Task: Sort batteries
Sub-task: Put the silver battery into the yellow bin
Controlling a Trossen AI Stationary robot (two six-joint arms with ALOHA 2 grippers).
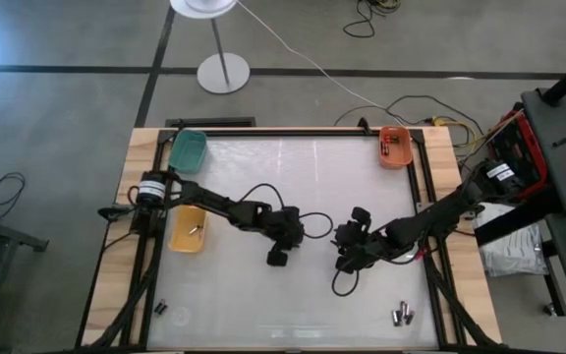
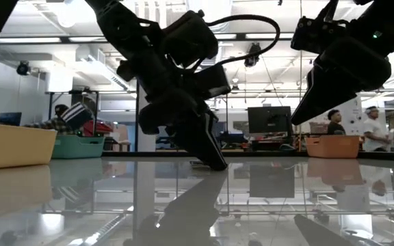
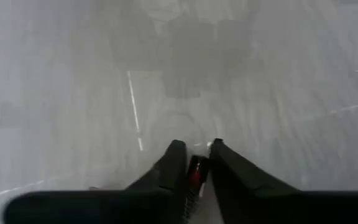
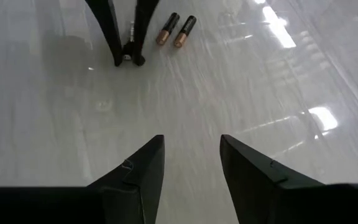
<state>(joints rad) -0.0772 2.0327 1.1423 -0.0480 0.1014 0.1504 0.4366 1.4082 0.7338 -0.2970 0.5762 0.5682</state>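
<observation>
My left gripper stands at the table's middle with its fingers pointing down and their tips at the tabletop. It is shut on a small dark battery with a red mark. My right gripper hovers open just to its right, raised above the table, touching nothing. Two black-and-copper batteries lie flat on the table beside the left fingers. A few batteries lie by the near right edge, and two more by the near left edge. My left gripper pinches the dark, red-marked battery between its two fingers, and the battery lies along them. The fingers come from above, slanting down, with their tips at the tabletop. Whether the battery itself touches the table I cannot tell.
A green bin sits at the far left corner. An orange bin at the far right corner holds batteries. A yellow bin at the left edge holds one battery. Cables loop from both arms over the table's middle.
</observation>
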